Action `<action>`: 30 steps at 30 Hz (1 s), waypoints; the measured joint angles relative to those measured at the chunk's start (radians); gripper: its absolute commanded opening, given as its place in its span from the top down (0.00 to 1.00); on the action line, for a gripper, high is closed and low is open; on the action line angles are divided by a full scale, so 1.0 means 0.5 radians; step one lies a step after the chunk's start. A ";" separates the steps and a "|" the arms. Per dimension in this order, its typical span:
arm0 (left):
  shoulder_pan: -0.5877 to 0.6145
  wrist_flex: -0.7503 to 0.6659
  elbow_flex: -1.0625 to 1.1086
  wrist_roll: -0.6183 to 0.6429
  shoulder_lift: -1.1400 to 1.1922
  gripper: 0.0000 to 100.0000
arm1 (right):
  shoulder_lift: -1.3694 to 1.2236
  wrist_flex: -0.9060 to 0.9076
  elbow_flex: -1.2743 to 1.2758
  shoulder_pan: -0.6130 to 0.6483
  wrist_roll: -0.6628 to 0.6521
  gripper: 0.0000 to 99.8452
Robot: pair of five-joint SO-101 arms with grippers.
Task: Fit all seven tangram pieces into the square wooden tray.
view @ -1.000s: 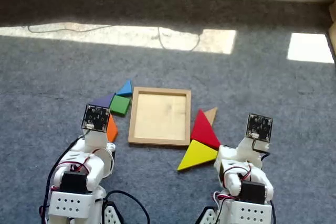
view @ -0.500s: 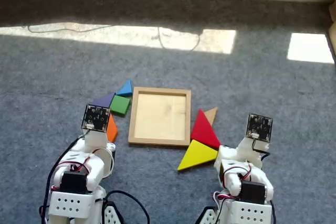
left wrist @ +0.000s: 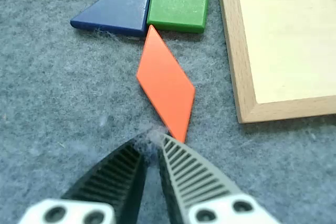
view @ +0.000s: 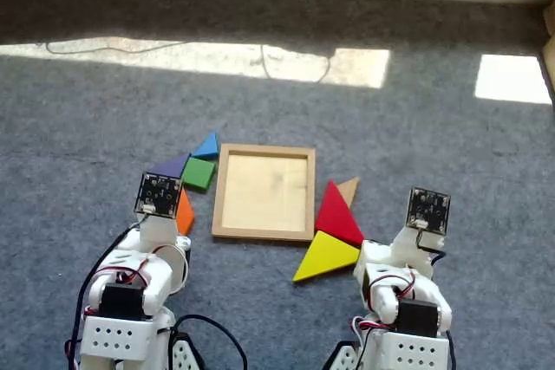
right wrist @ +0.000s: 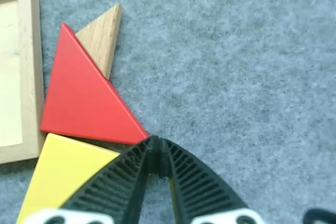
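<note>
**Square wooden tray (view: 218,205) is lying empty on grey carpet (view: 416,145), with tangram pieces flanking it on both sides**

The left claw (left wrist: 153,142), jaws together and holding nothing, is sitting just at the tip of the orange parallelogram (left wrist: 166,90), near the green square (left wrist: 178,1) and dark blue triangle (left wrist: 119,9). The right claw (right wrist: 156,149), likewise pinched together and empty, is sitting at a corner of the red triangle (right wrist: 79,100), which is touching the yellow triangle (right wrist: 60,179) and a plain wooden triangle (right wrist: 102,32). Starting well probably means opening a claw wide, gripping a large triangle across its edges and seating it flush in a tray corner.
</note>
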State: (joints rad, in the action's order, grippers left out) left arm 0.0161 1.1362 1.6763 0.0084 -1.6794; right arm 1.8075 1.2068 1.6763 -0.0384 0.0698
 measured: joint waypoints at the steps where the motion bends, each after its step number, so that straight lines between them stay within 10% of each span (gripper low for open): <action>1: 0.000 0.000 0.000 0.000 0.000 0.99 | 0.000 0.000 0.000 0.000 0.000 0.99; 30: 0.000 0.000 0.000 0.000 0.000 0.99 | 0.009 0.166 -0.641 -0.132 0.006 1.00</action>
State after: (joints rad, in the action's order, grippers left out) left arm 0.0161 1.1362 1.6763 0.0084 -1.6794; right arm 1.8121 1.2896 1.3556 -0.1043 0.0729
